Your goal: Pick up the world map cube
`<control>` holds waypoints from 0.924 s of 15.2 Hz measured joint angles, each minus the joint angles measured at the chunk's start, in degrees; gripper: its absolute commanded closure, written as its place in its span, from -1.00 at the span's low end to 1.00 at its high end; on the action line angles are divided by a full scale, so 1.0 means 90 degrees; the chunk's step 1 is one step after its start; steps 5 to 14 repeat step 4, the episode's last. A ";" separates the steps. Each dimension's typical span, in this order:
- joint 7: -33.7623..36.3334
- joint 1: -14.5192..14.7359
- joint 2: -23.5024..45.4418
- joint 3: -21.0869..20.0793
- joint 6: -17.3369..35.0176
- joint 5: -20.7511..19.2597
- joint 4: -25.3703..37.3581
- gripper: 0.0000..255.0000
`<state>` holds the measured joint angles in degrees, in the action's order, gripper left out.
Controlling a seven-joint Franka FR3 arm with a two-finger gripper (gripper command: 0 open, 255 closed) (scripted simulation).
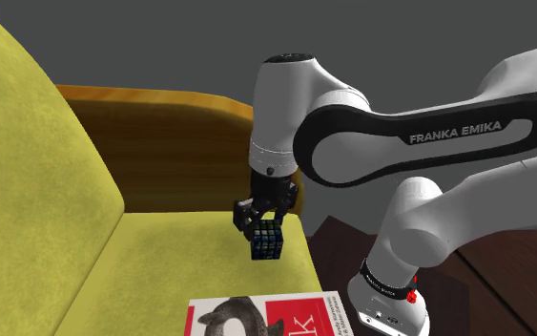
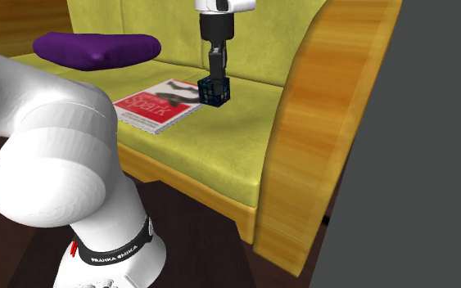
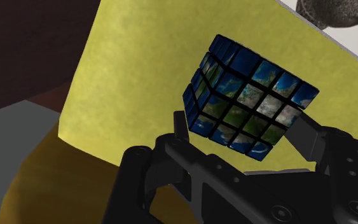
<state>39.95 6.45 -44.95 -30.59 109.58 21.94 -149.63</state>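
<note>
Black two-finger pincer (image 3: 240, 124) clamped on a blue-and-green map-printed puzzle cube (image 3: 250, 86) above a yellow-green sofa seat (image 3: 139, 57); held near one edge, it may slip free.

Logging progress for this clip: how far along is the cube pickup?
Done: the claw is shut on the world map cube, one finger each side. In hand: the cube hangs tilted over the yellow seat cushion beside the magazine, seemingly just clear of it. Left: lifting it plainly higher.

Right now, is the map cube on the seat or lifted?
Lifted, it seems: the pincer clasps the cube, which hangs clear of the seat cushion in the shoulder view.
</note>
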 measured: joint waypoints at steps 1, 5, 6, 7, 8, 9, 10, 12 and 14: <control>0.0020 -0.0013 0.0007 0.0015 -0.0089 -0.0025 0.0099 1.00; 0.0023 -0.0031 -0.0040 0.0099 -0.0317 -0.0090 0.0279 1.00; 0.0023 -0.0031 -0.0040 0.0099 -0.0317 -0.0090 0.0279 1.00; 0.0023 -0.0031 -0.0040 0.0099 -0.0317 -0.0090 0.0279 1.00; 0.0023 -0.0031 -0.0040 0.0099 -0.0317 -0.0090 0.0279 1.00; 0.0023 -0.0031 -0.0040 0.0099 -0.0317 -0.0090 0.0279 1.00; 0.0023 -0.0031 -0.0040 0.0099 -0.0317 -0.0090 0.0279 1.00; 0.0023 -0.0031 -0.0040 0.0099 -0.0317 -0.0090 0.0279 1.00; 0.0023 -0.0031 -0.0040 0.0099 -0.0317 -0.0090 0.0279 1.00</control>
